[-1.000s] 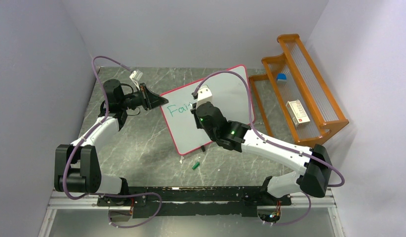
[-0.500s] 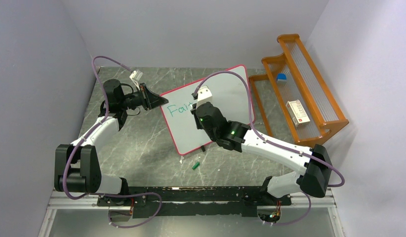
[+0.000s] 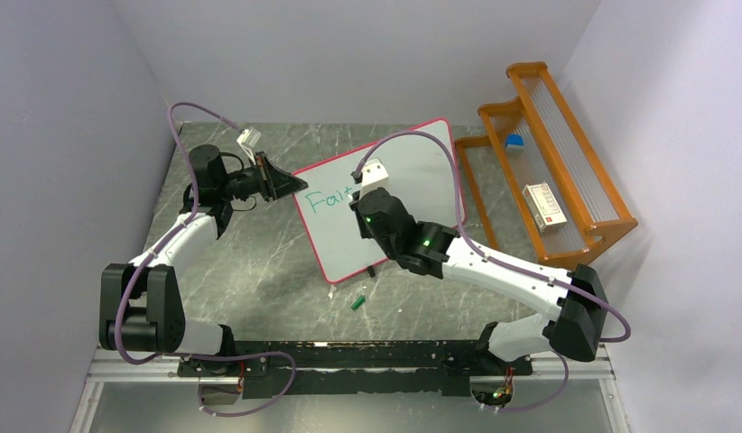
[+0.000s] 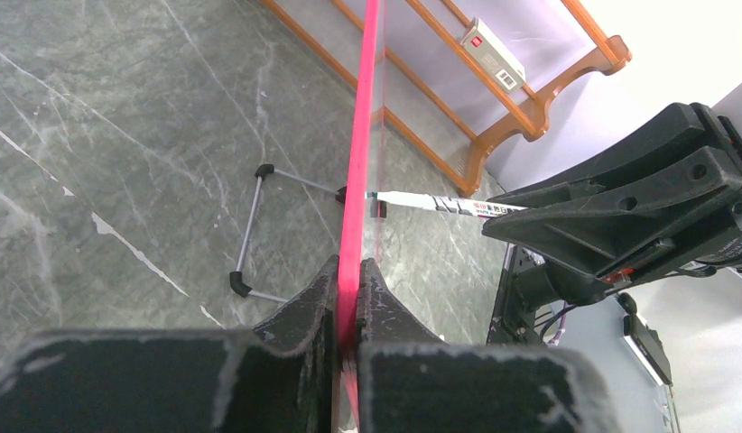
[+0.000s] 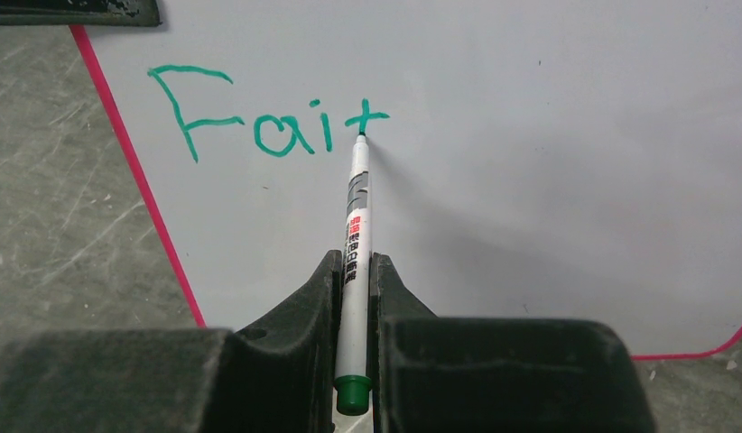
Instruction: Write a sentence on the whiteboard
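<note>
The whiteboard (image 3: pixel 422 162), pink-framed, stands tilted on the table. My left gripper (image 3: pixel 291 185) is shut on its left edge; the left wrist view shows the pink frame (image 4: pixel 363 135) pinched between the fingers (image 4: pixel 348 266). My right gripper (image 5: pixel 354 262) is shut on a white marker (image 5: pixel 357 207) with a green end. The marker's tip touches the board (image 5: pixel 530 180) at the foot of the last letter. The sentence (image 5: pixel 268 122) reads "Fait" in green. In the top view the right gripper (image 3: pixel 360 194) hides part of the writing.
An orange wooden rack (image 3: pixel 552 171) stands at the right, holding a blue item (image 3: pixel 514 142) and a white box (image 3: pixel 544 206). A green marker cap (image 3: pixel 357 301) lies on the table near the board's lower corner. The board's wire stand (image 4: pixel 250 225) sticks out behind it.
The green writing has gained a letter, "t", after "Fai". Both arms have hardly shifted and both grips hold.
</note>
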Action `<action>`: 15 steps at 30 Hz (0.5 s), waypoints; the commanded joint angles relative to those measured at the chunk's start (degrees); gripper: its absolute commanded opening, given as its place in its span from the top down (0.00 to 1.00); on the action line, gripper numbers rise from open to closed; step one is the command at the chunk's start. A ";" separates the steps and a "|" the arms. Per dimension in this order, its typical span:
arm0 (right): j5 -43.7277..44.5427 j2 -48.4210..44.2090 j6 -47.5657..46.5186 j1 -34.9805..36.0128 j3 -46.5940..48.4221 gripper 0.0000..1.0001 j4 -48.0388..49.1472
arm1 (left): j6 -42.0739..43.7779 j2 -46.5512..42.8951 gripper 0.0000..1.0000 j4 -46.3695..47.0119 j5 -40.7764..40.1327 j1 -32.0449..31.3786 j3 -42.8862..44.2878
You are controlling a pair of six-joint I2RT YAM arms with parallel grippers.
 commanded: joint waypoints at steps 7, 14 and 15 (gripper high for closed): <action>0.16 -1.09 1.00 -0.53 -2.11 1.00 -2.33 | 3.09 1.66 0.95 -4.70 0.36 -1.46 -0.34; 2.23 -1.62 1.08 -0.49 -2.54 1.00 -1.28 | 3.09 1.66 0.95 -4.70 0.44 -1.46 -0.36; 2.49 -1.67 1.06 -0.51 -2.67 1.00 -0.93 | 3.09 1.66 0.95 -4.77 0.46 -1.46 -0.33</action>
